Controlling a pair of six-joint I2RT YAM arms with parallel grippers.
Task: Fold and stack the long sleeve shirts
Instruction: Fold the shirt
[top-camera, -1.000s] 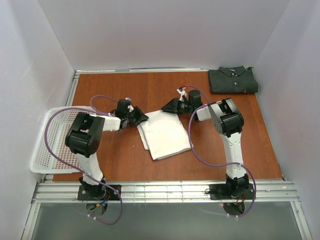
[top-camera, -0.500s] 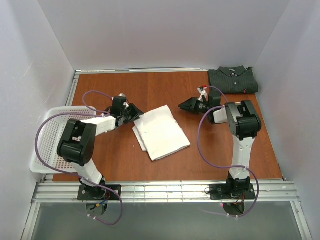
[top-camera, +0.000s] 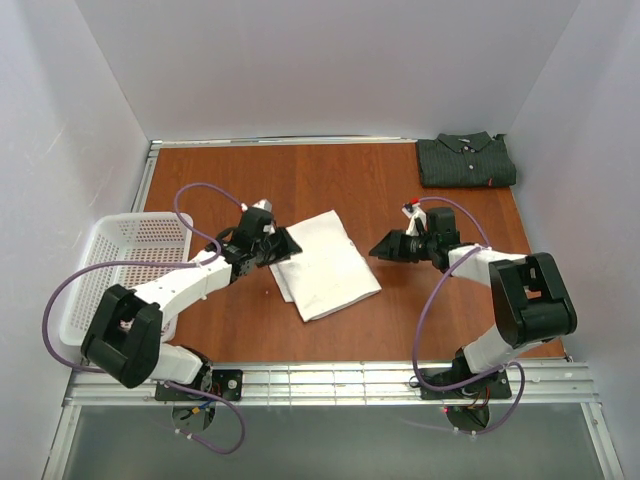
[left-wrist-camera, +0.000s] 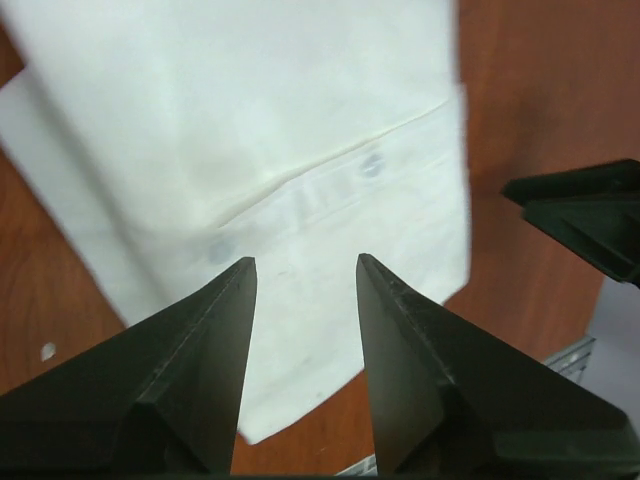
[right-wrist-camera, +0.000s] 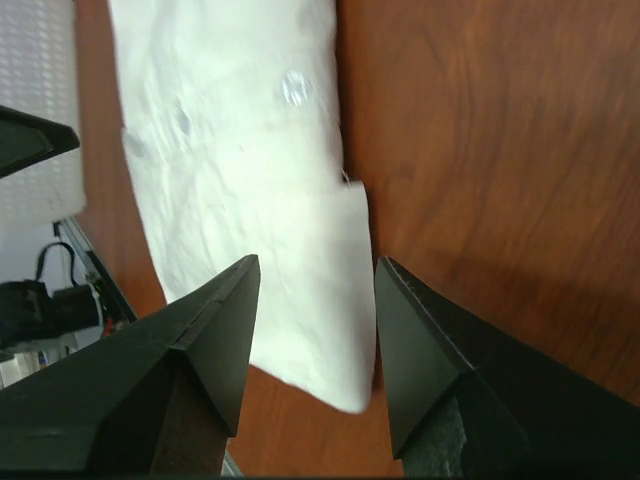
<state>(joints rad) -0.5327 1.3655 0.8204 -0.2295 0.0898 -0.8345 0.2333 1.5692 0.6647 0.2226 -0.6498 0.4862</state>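
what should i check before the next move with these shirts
1. Left gripper empty, jaws apart: ok
2. Right gripper empty, jaws apart: ok
3. White shirt only partly folded, lying flat between the two: not ok
4. Dark shirt folded, in the far right corner: ok
5. Shirts stacked: not ok, they lie well apart
6. Layers under the white shirt tidy: cannot tell
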